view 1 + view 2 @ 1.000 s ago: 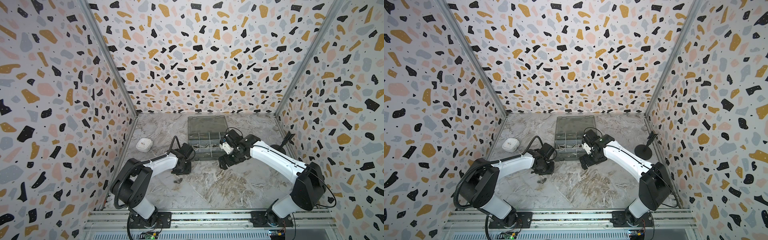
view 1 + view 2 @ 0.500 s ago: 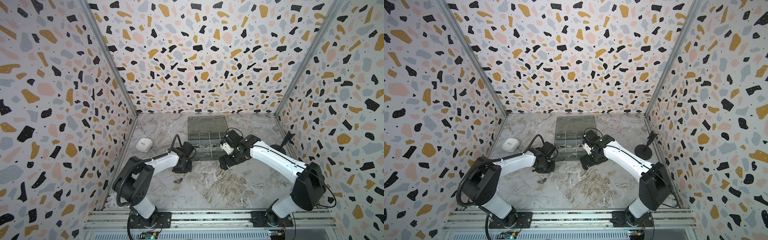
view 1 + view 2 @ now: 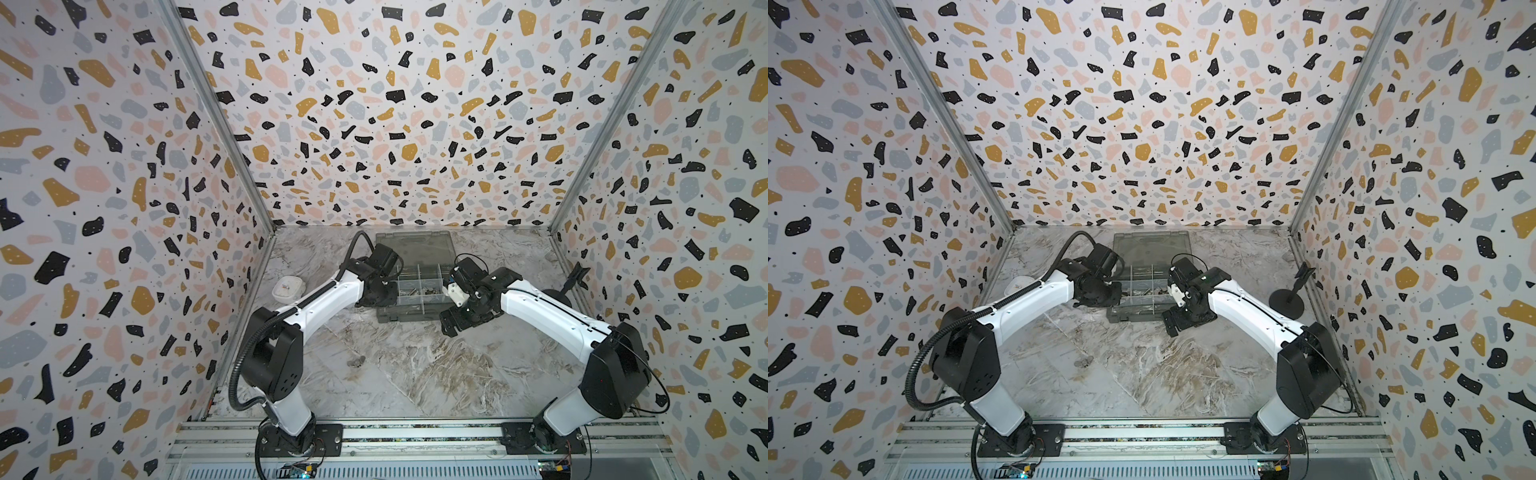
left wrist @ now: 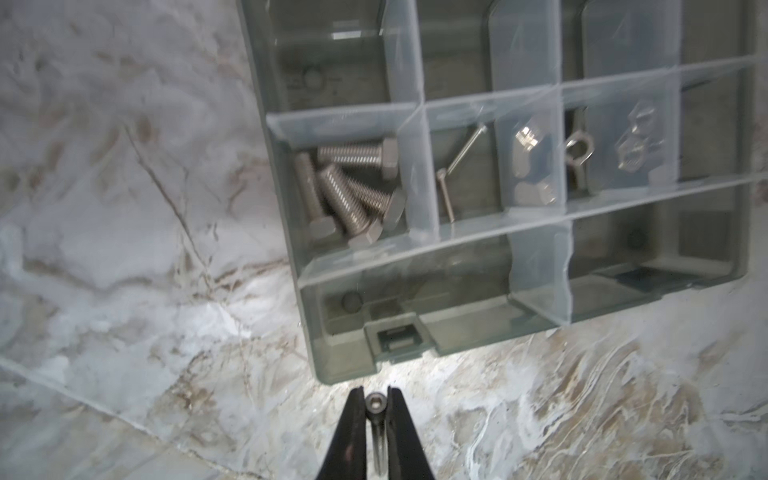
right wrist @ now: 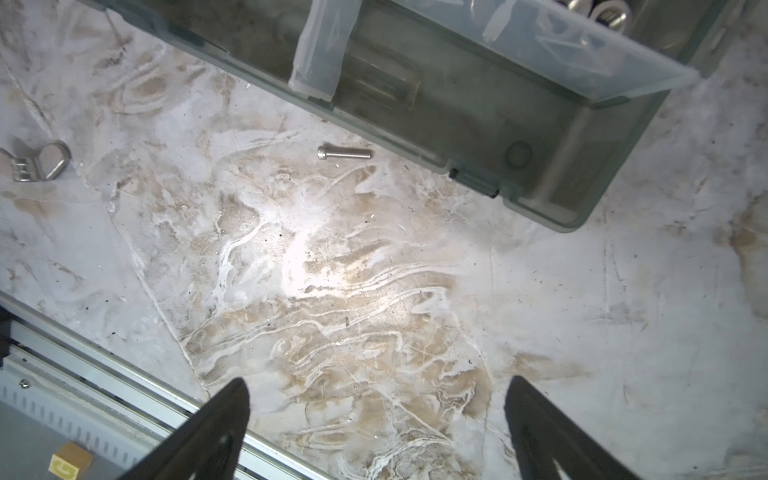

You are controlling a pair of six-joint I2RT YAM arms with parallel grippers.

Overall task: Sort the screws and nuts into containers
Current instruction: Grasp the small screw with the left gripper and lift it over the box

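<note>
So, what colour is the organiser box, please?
The box is translucent grey, clearest in the left wrist view.

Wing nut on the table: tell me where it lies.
In both top views the wing nut lies loose on the marble table, left of centre, well in front of the organiser box.

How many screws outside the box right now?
2. The held screw sits between the left fingers; the loose screw lies on the table beside the box. Arms may hide more.
</note>
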